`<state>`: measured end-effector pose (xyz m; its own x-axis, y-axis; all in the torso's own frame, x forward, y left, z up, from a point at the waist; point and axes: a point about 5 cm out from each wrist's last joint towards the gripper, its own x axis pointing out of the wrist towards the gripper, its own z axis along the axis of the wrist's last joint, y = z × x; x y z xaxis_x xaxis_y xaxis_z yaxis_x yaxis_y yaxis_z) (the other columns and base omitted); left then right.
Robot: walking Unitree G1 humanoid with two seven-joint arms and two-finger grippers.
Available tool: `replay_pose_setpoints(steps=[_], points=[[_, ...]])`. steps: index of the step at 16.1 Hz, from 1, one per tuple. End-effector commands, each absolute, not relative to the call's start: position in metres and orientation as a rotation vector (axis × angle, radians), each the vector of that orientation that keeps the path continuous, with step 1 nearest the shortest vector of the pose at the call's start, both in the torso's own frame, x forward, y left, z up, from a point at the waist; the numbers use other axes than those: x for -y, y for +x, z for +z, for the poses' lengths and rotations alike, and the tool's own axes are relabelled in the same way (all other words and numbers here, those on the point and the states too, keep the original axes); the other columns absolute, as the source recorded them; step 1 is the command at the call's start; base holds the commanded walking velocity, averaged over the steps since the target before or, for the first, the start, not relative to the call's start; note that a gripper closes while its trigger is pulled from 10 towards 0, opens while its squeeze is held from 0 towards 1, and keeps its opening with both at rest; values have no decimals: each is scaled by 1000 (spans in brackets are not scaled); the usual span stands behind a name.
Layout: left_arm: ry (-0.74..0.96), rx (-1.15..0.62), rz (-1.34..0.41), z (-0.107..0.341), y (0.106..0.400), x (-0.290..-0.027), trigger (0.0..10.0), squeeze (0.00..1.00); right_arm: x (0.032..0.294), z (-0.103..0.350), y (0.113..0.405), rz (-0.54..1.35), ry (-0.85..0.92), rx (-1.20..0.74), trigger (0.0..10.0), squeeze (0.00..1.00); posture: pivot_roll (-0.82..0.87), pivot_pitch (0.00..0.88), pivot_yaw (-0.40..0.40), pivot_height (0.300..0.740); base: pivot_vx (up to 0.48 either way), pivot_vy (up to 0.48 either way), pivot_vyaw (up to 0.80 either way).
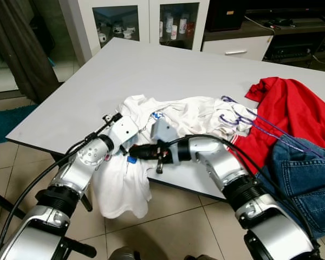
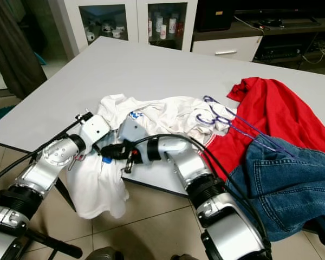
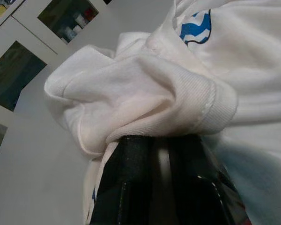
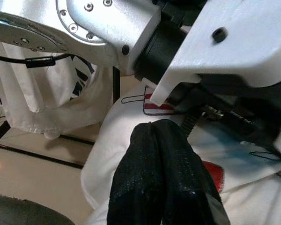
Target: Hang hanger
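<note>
Laundry is spread along the near edge of the large pale grey table. A red garment and blue denim jeans are heaped at the right. A white cotton T-shirt with blue print lies in the middle, its lower part hanging off the near edge towards the tiled floor.

Both arms meet at that overhanging part, probably to gather the shirt so it can go onto a hanger. The left gripper is clamped on a bunched fold of the shirt's ribbed hem, seen close in the left wrist view. The right gripper has its fingers pressed together just beside the left wrist; whether cloth is pinched between them cannot be told.

A thin purple wire hanger lies on the clothes, to the right of both grippers and farther in, well apart from them and untouched.
</note>
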<state>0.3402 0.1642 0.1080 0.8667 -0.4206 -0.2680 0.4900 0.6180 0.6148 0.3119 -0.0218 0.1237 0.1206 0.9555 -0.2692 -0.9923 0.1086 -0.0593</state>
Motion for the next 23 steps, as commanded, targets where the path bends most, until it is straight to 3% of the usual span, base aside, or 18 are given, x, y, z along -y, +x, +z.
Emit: replay_pose_setpoints(steps=[1, 9, 10, 13, 20, 23], points=[[719, -59, -513, 116, 344, -161, 10000, 0, 19, 116, 309, 1445, -257, -227, 10000, 0, 62, 0, 13, 740, 0, 0, 0], [708, -40, -513, 115, 342, -159, 10000, 0, 21, 91, 304, 1461, -393, -372, 10000, 0, 77, 0, 1, 740, 0, 0, 0], [709, -39, -511, 115, 342, -159, 10000, 0, 22, 88, 306, 1424, -415, -392, 10000, 0, 78, 0, 0, 740, 0, 0, 0], [699, 36, -482, 128, 344, -156, 10000, 0, 31, 98, 341, 1040, -421, -405, 10000, 0, 77, 0, -4, 740, 0, 0, 0], [667, 215, -419, 158, 346, -152, 10000, 0, 48, 105, 362, 767, -464, -383, 10000, 0, 82, 0, -7, 740, 0, 0, 0], [656, 218, -411, 158, 344, -154, 10000, 0, 45, 109, 365, 742, -425, -361, 10000, 0, 82, 0, -7, 740, 0, 0, 0]])
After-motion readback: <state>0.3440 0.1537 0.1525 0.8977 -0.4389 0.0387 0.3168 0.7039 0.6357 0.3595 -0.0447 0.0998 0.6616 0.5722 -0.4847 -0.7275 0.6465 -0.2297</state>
